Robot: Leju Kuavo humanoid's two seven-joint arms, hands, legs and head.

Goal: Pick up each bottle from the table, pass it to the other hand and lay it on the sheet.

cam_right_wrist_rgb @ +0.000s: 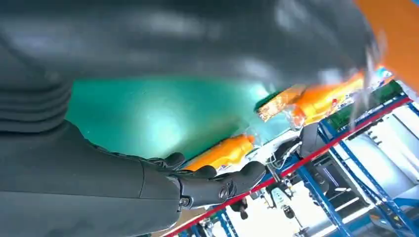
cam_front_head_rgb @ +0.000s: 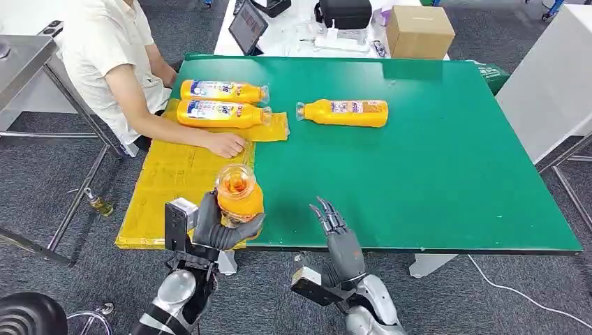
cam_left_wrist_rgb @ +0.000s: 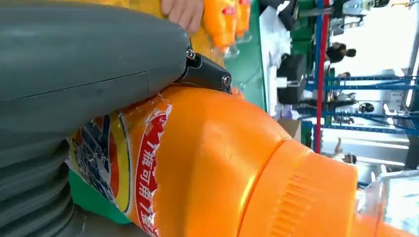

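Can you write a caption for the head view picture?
Robot's left hand holds an orange bottle upright beside its open right hand.

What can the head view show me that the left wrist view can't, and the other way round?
Head view alone: the whole green table, the lone bottle lying on it, the yellow sheet, the cardboard box and the open right robot hand. Left wrist view alone: the held bottle's label print close up, and blue racks beyond. Both: the held bottle in the left robot hand.
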